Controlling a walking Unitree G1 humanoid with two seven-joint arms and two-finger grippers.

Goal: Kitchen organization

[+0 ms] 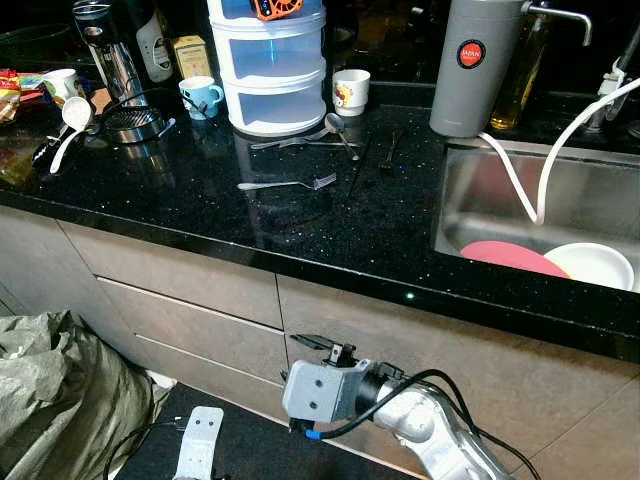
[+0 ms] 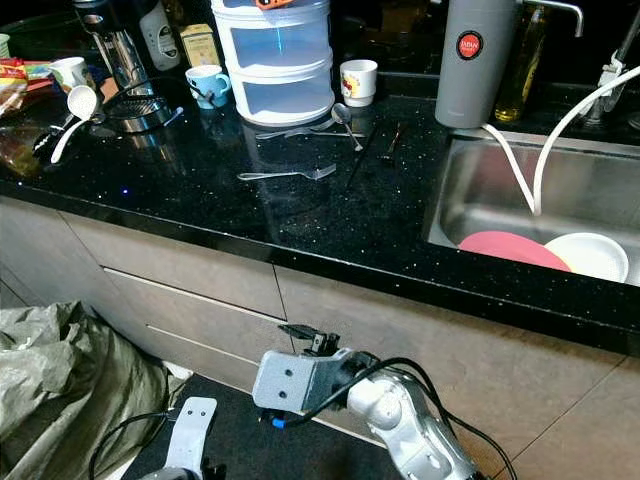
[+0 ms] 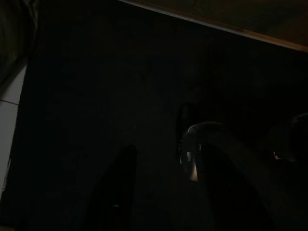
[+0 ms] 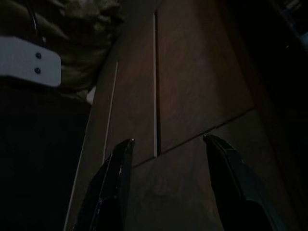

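Note:
On the black counter [image 1: 200,215] lie a fork [image 1: 290,183], two spoons [image 1: 322,132] and dark chopsticks [image 1: 388,150]. Behind them stand a blue cup [image 1: 200,95], a white printed cup [image 1: 350,91] and a clear plastic drawer unit [image 1: 270,70]. In the sink [image 1: 480,190] rest a red plate [image 1: 508,256] and a white bowl [image 1: 596,265]. My right gripper [image 4: 166,140] hangs low before the cabinet fronts, open and holding nothing. My left arm [image 1: 198,442] hangs idle near the floor. Its gripper [image 3: 168,159] shows dimly, fingers apart.
A grey flask [image 1: 470,65] stands at the sink's left corner, and a white hose [image 1: 520,185] runs into the basin. A coffee machine [image 1: 115,55] and a white ladle [image 1: 70,118] sit at the far left. A crumpled green-grey bag [image 1: 55,390] lies on the floor at left.

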